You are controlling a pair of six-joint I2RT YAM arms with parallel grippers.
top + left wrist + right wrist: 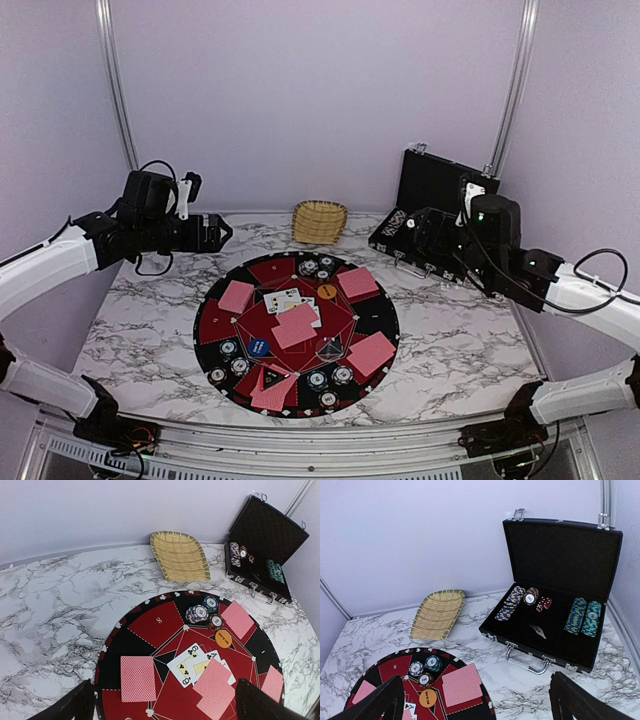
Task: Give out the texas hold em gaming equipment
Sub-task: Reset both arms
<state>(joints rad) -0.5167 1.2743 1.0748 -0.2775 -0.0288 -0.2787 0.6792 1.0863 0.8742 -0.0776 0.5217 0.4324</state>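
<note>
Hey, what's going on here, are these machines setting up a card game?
A two-armed robot is laying out a poker game. Cards, chip stacks and discs lie on the round mat. The left gripper and right gripper hang open, holding nothing. More chips sit in the open case.

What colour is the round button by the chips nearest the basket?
The button is orange, with dark writing. The left wrist view shows it best.

Lab enclosure: aluminium frame posts (112, 80), plain lilac walls (320, 90), marble-look table (150, 310).
</note>
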